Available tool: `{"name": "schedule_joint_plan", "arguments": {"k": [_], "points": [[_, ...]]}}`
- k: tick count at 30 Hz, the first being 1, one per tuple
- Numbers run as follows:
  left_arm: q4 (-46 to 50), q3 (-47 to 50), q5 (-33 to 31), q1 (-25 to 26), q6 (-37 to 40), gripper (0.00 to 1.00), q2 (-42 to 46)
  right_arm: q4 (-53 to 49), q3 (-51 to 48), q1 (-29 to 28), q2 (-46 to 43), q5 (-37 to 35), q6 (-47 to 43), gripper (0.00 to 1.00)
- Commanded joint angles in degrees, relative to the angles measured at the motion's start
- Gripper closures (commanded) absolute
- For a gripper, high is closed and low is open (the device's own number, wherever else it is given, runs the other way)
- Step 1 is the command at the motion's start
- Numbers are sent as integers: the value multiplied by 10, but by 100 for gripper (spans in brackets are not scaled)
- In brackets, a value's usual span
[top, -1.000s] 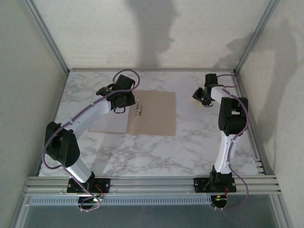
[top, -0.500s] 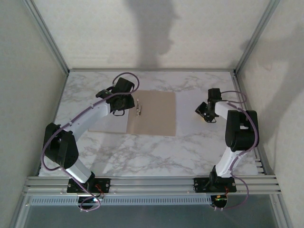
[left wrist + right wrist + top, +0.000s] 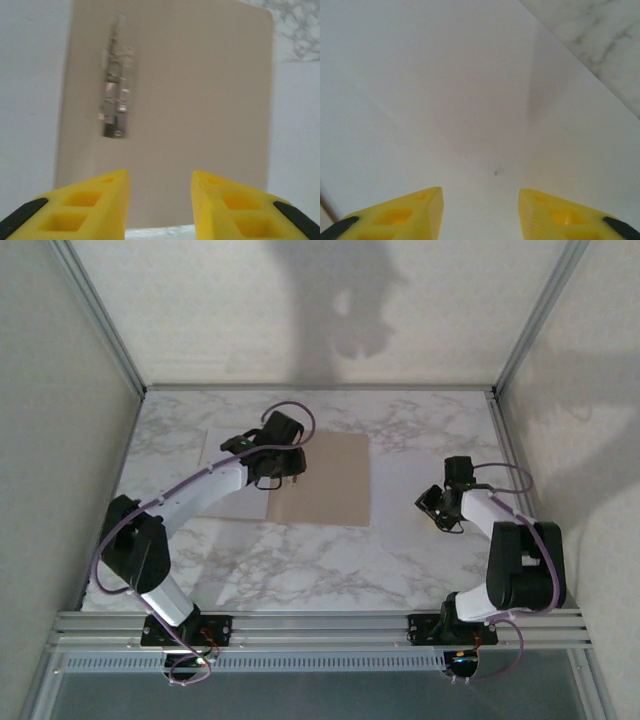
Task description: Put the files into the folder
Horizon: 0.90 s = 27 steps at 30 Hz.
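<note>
Flat tan cardboard folder (image 3: 335,480) open mid-table, metal clip fastener (image 3: 116,100) exposed. Left gripper (image 3: 159,187) above it, spread, empty, likely to pin it flat. Thin white paper sheets (image 3: 445,100) right of folder, under right gripper (image 3: 480,200), spread, empty, probably lining up a pickup.

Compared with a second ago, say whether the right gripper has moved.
Yes. The right gripper has pulled back toward the arm bases: it was level with the folder's far edge, now its near edge.
</note>
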State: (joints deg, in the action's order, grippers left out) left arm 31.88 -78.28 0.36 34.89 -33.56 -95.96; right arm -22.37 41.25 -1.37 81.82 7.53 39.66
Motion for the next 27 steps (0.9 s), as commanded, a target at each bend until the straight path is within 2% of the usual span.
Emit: {"name": "schedule_joint_plan", "arguments": {"k": [1,6,12,17,27], "points": [[-24,-49,34,37,-16,62,-50,-49,14,3,-43,-14,-26,53],[-50,-127,53,87,-32,63,-140,-67,56,3,-33,-55,-52,47],[-87,-200,68,114,-104,62,-253,-50,128,3,49,-2,-83,53],[-91,-270,77,136,-125,62,-332,-43,159,3,82,-5,-110,47],[-72,-303,80,161,-169,57,-392,-36,185,10,149,-5,-125,45]]}}
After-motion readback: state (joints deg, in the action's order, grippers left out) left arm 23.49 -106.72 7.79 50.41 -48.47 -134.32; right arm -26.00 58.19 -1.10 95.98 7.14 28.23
